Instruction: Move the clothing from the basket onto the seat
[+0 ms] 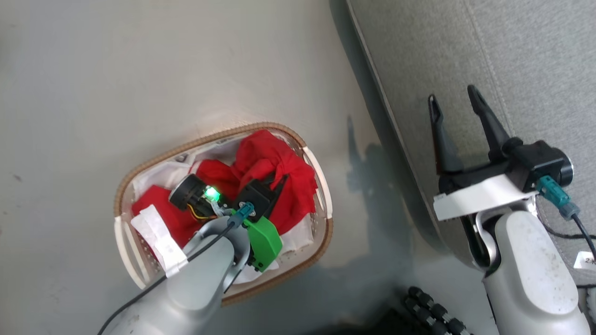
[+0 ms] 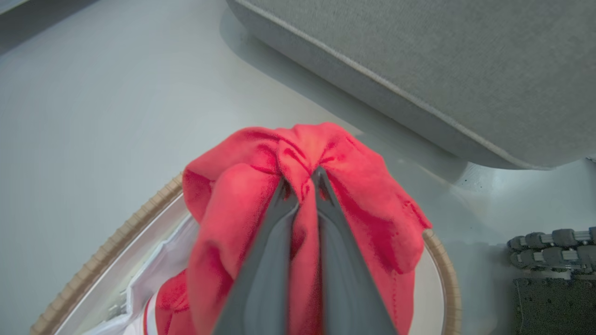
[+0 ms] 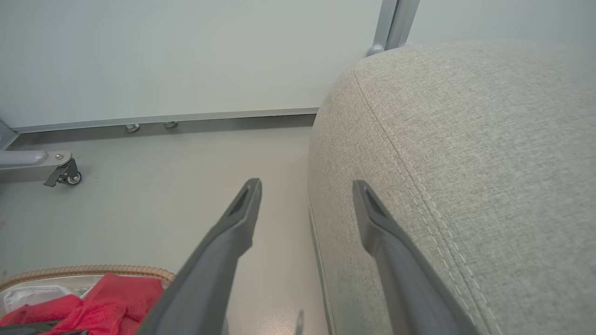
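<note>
The white basket (image 1: 124, 186) with its brown woven rim (image 2: 114, 242) sits on the floor left of the seat. Red clothing (image 1: 274, 163) is heaped inside it over a white liner. My left gripper (image 1: 279, 182) reaches into the basket and is shut on a bunched fold of the red clothing (image 2: 260, 186), the two fingers pinching cloth between the tips of my left gripper (image 2: 301, 179). My right gripper (image 1: 454, 97) hovers open over the grey seat (image 1: 526, 56), nothing between its fingers. In the right wrist view my right gripper (image 3: 307, 190) straddles the seat's rounded edge (image 3: 465, 153).
Pale grey floor (image 1: 139, 60) surrounds the basket. A dark tracked part of my base (image 1: 433, 311) lies at the bottom, near the seat's front edge. A wall with a rail and a caster wheel (image 3: 70, 177) stands beyond the floor.
</note>
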